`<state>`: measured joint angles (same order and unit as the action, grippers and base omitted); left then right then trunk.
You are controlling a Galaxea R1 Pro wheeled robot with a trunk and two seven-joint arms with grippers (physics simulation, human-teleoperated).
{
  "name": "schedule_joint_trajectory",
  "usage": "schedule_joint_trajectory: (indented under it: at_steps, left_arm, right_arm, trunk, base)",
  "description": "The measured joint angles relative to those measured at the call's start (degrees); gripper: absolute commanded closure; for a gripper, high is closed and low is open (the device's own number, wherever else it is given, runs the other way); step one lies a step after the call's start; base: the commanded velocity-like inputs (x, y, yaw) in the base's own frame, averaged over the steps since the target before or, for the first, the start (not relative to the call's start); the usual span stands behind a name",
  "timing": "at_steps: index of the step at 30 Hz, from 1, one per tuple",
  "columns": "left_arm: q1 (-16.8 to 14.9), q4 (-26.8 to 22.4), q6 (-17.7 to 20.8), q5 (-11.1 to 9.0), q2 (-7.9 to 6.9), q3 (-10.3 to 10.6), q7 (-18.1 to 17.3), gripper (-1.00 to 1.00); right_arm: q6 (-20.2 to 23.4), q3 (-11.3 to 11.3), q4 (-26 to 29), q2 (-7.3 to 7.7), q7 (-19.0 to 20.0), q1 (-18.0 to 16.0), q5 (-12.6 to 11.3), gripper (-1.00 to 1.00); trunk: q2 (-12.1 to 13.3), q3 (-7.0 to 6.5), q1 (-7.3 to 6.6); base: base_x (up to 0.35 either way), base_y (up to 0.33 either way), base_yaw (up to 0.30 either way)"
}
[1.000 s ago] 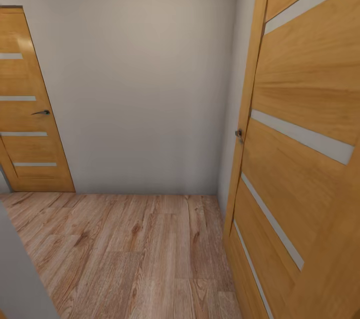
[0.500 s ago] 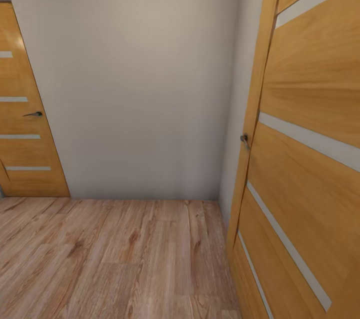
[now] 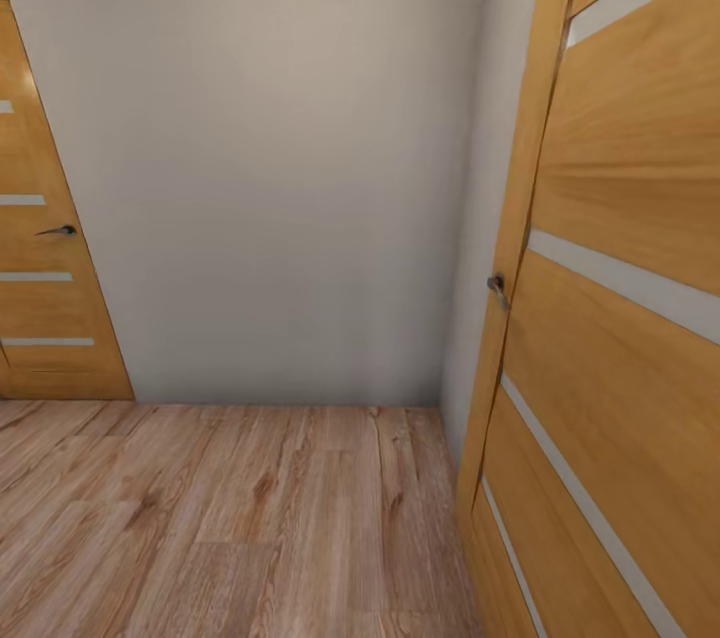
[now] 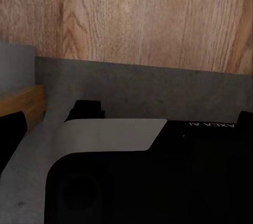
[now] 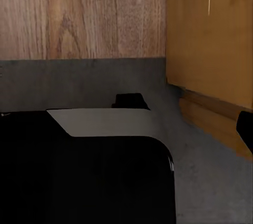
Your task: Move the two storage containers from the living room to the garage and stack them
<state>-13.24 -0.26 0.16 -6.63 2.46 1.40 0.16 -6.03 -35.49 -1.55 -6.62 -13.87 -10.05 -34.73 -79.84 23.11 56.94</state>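
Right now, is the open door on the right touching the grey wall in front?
Apart. In the head view, the open door stands forward of the grey wall; a strip of side wall shows between them.

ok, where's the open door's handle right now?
Head view, right side: the handle sits on the near open wooden door's edge, beside the grey wall corner, above the wood plank floor.
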Motion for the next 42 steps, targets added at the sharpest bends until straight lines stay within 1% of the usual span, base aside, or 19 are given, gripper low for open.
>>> schedule_joint_trajectory:
  at_steps: [4,7,13,20,26,36,42]
  left_arm:
    - [0.0,0.0,0.0,0.01,0.0,0.01,0.0,-1.0]
    - [0.0,0.0,0.0,0.0,0.0,0.0,0.0,-1.0]
    - [0.0,0.0,-0.02,-0.07,0.0,0.0,0.02,-1.0]
    - [0.01,-0.02,0.0,-0.07,0.07,0.0,0.07,-1.0]
    - [0.0,0.0,0.0,-0.08,0.08,0.0,0.07,-1.0]
    - [0.0,0.0,0.0,-0.03,0.08,0.03,0.07,-1.0]
    - [0.0,0.0,0.0,0.18,0.07,0.07,-0.06,-1.0]
  right_arm:
    - [0.0,0.0,-0.02,0.02,0.0,0.0,0.01,-1.0]
    - [0.0,-0.02,0.0,0.03,0.0,0.0,0.0,-1.0]
    - [-0.05,-0.01,-0.03,-0.01,0.0,0.0,-0.06,-1.0]
    - [-0.07,0.0,-0.04,0.07,-0.01,-0.01,-0.06,-1.0]
    - [-0.01,0.0,-0.02,0.08,0.0,0.0,-0.06,-1.0]
    - [-0.06,0.0,-0.02,0.07,0.0,0.0,-0.06,-1.0]
    - [-0.09,0.0,0.0,0.07,0.0,0.0,-0.06,-1.0]
  trunk:
    - [0.0,0.0,0.0]
    - [0.0,0.0,0.02]
    - [0.0,0.0,0.03]
    - [0.01,0.0,0.03]
    - [0.01,0.0,0.03]
    - [0.0,0.0,0.03]
    - [0.0,0.0,0.0]
  base:
    - [0.303,0.0,0.0]
    - [0.122,0.0,0.0]
    - [0.02,0.0,0.009]
    - [0.001,0.0,0.134]
    - [0.0,0.0,0.034]
    - [0.001,0.0,0.109]
    - [0.216,0.0,0.005]
